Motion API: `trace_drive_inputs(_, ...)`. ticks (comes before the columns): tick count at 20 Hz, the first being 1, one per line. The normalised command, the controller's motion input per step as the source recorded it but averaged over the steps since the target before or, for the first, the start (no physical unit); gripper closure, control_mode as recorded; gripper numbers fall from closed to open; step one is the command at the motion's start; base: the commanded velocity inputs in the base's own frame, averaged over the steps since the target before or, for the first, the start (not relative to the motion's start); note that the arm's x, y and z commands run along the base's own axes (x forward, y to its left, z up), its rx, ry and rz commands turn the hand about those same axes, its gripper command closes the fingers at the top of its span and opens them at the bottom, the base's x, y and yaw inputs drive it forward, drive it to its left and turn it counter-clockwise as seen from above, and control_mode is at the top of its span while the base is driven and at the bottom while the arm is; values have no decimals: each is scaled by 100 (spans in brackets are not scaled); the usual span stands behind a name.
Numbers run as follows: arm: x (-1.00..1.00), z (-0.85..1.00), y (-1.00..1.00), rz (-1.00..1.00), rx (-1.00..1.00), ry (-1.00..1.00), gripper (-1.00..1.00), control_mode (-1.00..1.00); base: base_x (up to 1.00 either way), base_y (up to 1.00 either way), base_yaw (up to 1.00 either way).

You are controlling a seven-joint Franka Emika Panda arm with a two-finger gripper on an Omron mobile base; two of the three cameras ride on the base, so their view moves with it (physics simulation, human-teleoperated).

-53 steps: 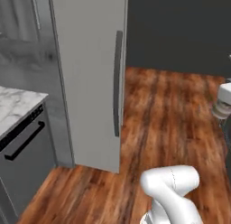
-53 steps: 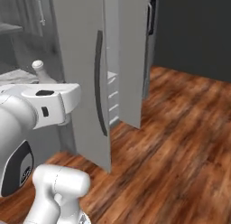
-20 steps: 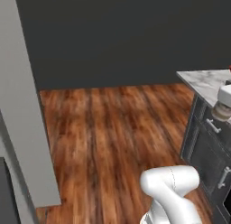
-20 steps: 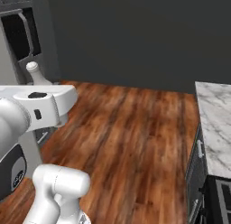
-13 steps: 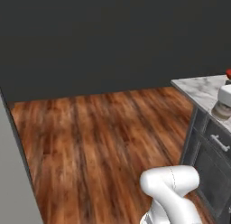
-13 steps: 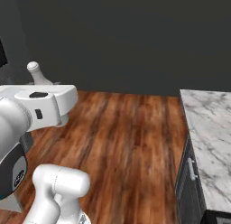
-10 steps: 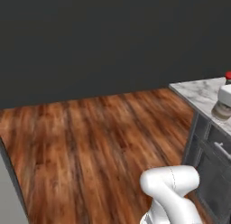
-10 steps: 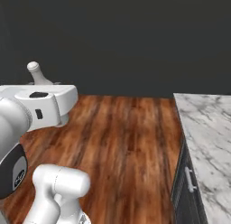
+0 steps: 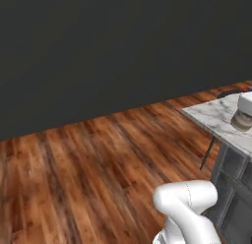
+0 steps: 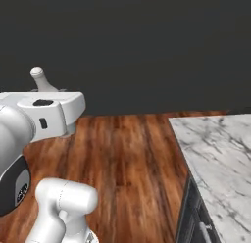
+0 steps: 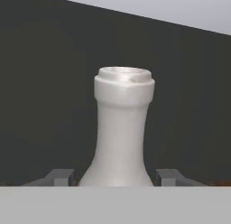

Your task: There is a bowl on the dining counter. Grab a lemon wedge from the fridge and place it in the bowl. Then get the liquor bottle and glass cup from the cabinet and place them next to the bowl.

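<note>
Liquor bottle sits clasped in the gripper, its pale whitish neck rising between the two dark fingertips, one on either side of its flaring shoulder. From the right base view the same pale neck pokes up above the white arm, carried over the wooden floor in front of a dark wall. The dining counter, white marble with grey veins, reaches in from the right, and its near corner lies ahead and to the right of the robot. On its far edge in the left base view a sliver of red is too small to make out.
</note>
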Motion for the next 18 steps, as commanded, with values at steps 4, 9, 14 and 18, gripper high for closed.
trace_drive_inputs(4,0,0,0,0,0,0,100,100,100,18,-40)
trace_drive_inputs(9,0,0,0,0,0,0,100,100,100,23,-42)
trace_drive_inputs(14,0,0,0,0,0,0,100,100,100,29,-44)
trace_drive_inputs(18,0,0,0,0,0,0,100,100,100,36,-46)
